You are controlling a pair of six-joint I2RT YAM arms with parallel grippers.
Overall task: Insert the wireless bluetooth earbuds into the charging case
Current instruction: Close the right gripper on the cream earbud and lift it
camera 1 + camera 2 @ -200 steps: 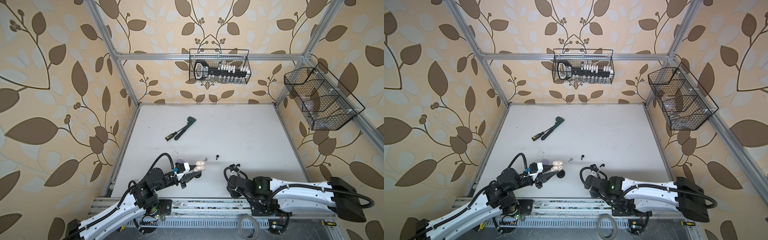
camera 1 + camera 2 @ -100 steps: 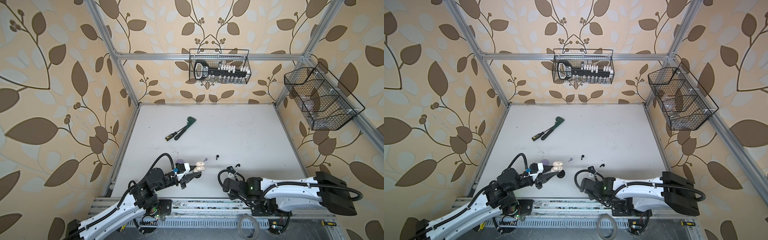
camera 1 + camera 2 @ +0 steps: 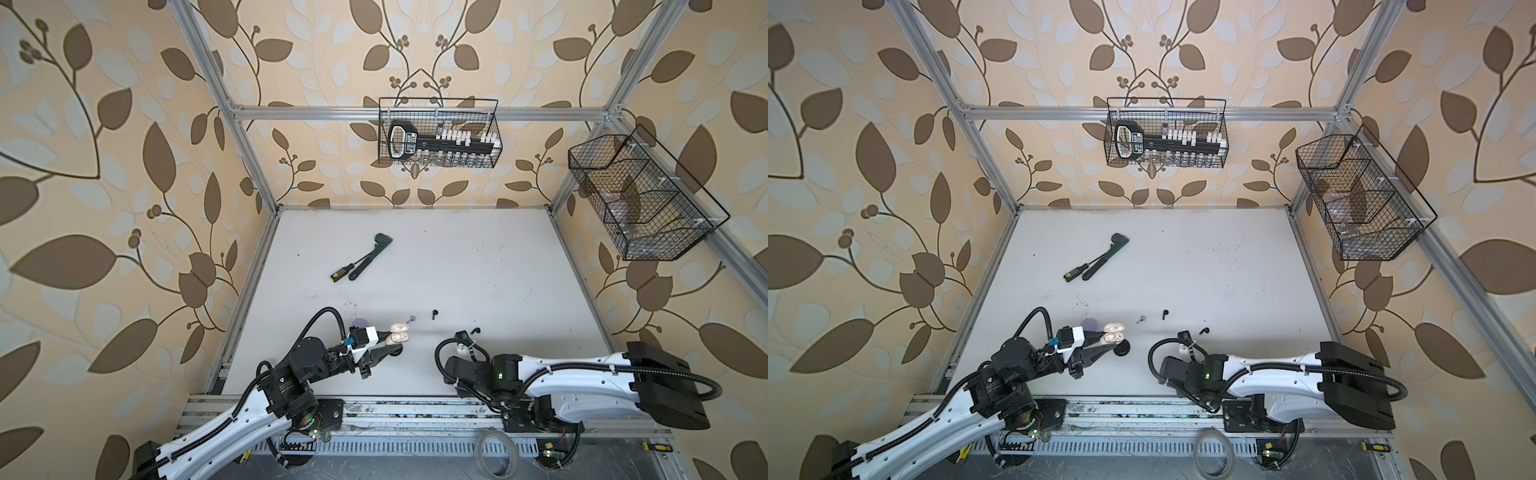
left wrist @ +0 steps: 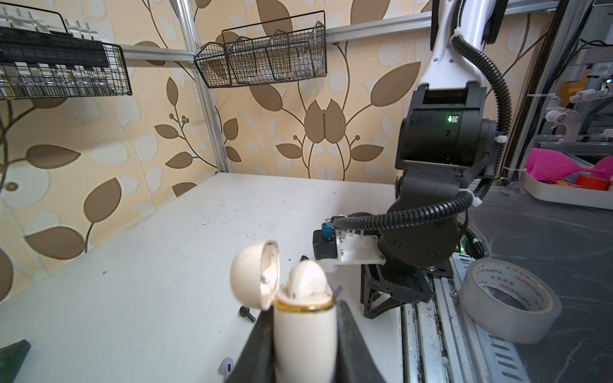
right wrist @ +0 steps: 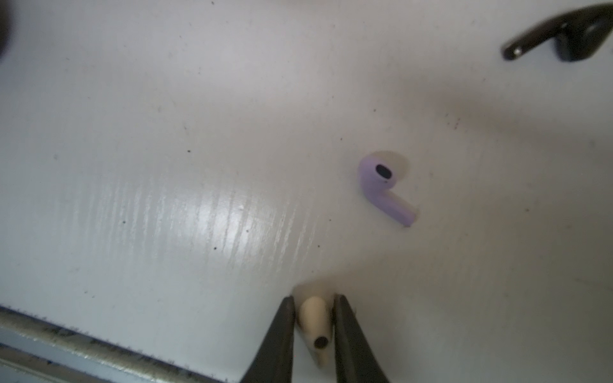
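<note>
Right gripper [image 5: 313,318] had its two black jaws part open around a cream earbud [image 5: 315,328], one jaw on each side, nose down over the white table [image 5: 166,132]. Honestly couldn't tell if the bud was lifted or touching the surface. Just past it a lavender earbud [image 5: 381,185] lay on its side on the table. Further out, a black earbud [image 5: 570,36] sat right at the corner of the right wrist view.

Left gripper [image 4: 303,310] was clamped on a cream charging case [image 4: 303,338], held upright with the lid flipped open to one side. A rounded cream lump poked up out of the case mouth. It looked like an earbud seated in there, but it was too blurry to say for sure. In both top views the case was over the near part of the table, left of the middle, and well apart from the right arm.

Way back on the table a green pipe wrench [image 3: 368,258] and a screwdriver [image 3: 341,272] lay side by side, touching. A tape roll [image 4: 487,315] sat off the table, beside the rail.
</note>
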